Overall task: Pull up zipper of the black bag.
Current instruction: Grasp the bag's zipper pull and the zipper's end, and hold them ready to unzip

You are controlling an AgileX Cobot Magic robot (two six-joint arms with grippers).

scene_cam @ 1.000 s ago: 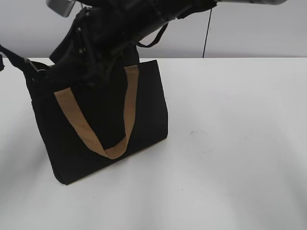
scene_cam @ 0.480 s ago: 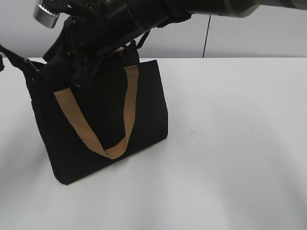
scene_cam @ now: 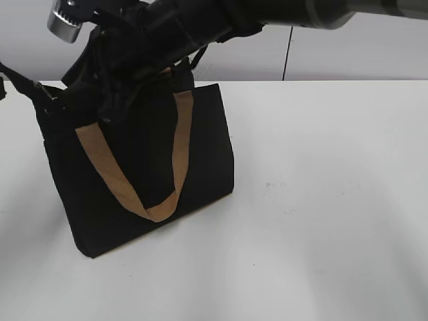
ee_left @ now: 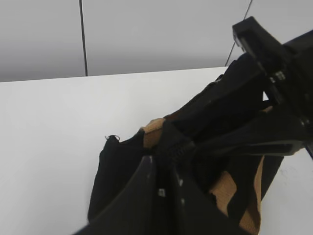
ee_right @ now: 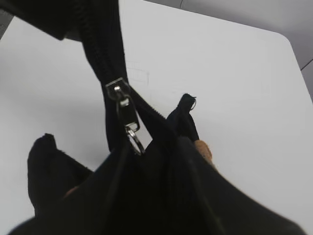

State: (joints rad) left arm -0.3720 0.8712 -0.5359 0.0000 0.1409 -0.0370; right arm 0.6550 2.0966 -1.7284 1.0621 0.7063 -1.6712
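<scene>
The black bag (scene_cam: pixel 147 174) stands on the white table at the left, its tan handle (scene_cam: pixel 180 134) hanging down the front. My right arm reaches across from the top right, and its gripper (scene_cam: pixel 110 100) is at the bag's top edge. In the right wrist view the zipper (ee_right: pixel 100 49) runs taut up and to the left. Its silver pull tab and ring (ee_right: pixel 123 107) sit at the tips of my partly open right gripper (ee_right: pixel 151 147). My left gripper (ee_left: pixel 164 171) is shut on the black fabric at the bag's end (ee_left: pixel 117 166). It shows at the exterior view's left edge (scene_cam: pixel 13 77).
The white table (scene_cam: pixel 321 200) stretches to the right of the bag. A grey wall with a thin dark cable (scene_cam: pixel 287 47) stands behind it. The right arm (ee_left: pixel 264 98) fills the right of the left wrist view.
My right arm and gripper have moved left along the bag's top edge over the last second. The bag and the left gripper have stayed put.
</scene>
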